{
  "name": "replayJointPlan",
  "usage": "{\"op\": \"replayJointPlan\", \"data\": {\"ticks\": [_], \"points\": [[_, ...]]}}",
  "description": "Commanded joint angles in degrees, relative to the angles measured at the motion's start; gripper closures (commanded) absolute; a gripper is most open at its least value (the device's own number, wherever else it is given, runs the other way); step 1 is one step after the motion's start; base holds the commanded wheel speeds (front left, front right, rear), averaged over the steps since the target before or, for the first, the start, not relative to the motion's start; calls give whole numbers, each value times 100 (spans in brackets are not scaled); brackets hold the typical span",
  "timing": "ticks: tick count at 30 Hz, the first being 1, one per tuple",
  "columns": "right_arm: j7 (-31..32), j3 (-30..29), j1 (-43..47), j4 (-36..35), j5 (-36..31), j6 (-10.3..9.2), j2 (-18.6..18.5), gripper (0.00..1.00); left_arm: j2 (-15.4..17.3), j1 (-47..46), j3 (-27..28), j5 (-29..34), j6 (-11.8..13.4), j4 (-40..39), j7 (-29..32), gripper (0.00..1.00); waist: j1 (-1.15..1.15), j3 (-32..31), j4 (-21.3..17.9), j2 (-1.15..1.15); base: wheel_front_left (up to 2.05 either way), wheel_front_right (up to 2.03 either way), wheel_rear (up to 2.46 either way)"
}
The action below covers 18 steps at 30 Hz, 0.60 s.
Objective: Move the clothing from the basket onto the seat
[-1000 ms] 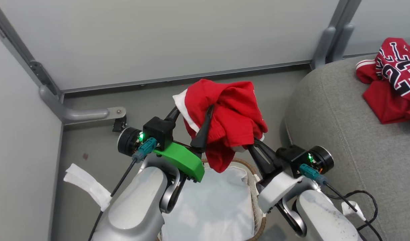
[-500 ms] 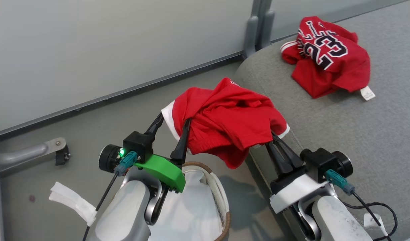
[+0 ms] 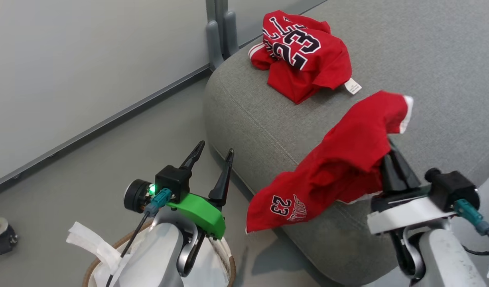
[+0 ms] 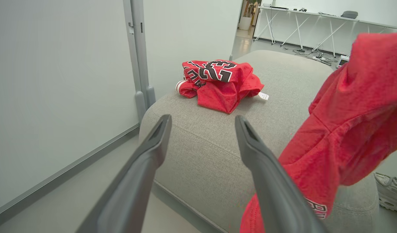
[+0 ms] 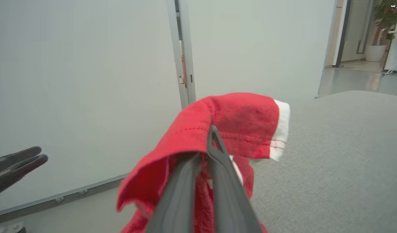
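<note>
The clothing is two red garments. A crumpled "23" jersey (image 3: pixel 304 52) lies on the grey seat (image 3: pixel 268 131). Red shorts (image 3: pixel 340 167) with white trim hang from my right gripper (image 3: pixel 389 148), which is shut on them above the seat's near corner; their lower end dangles past the seat's edge. In the right wrist view the closed fingers (image 5: pixel 214 155) pinch the red cloth (image 5: pixel 237 119). My left gripper (image 3: pixel 215 147) stands open and empty over the floor, left of the seat, above the basket (image 3: pixel 93 268). From the left wrist view the jersey (image 4: pixel 218 81) lies ahead and the shorts (image 4: pixel 347 129) hang to the right.
A grey partition wall with a post (image 3: pixel 218 36) runs behind the seat. A white fabric strip (image 3: pixel 89 243) hangs off my left arm's cable. A metal floor bracket (image 3: pixel 3 235) sits far left. A sneaker (image 4: pixel 389 191) shows on the floor beyond the seat's corner.
The camera has swung right. The shorts, earlier draped over both grippers, have slid off the left fingers. The right gripper has carried them over the seat.
</note>
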Motion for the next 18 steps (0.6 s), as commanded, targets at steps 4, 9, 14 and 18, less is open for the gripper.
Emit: {"op": "replayJointPlan", "data": {"ticks": [4, 9, 14, 18], "points": [[-2, -467, -407, -327, -83, -6, -205, 100, 35, -220, -114, 11, -29, -102, -5, 0, 0, 431, -191, 0, 0, 0, 0], [-2, -497, -1295, -221, -182, -5, -714, 100, 34, -428, -109, 200, -36, -206, -5, 0, 0, 871, -183, 0, 0, 0, 0], [-2, -547, -2536, 193, -270, -6, -1285, 100, 103, -731, -280, 402, -44, -346, -5, 0, 0, 1442, 37, 0, 0, 0, 0], [-2, -603, -3550, 657, -433, -6, -1699, 100, 180, -1074, -563, 395, -46, -478, -5, 0, 0, 1877, 286, 0, 0, 0, 0]]}}
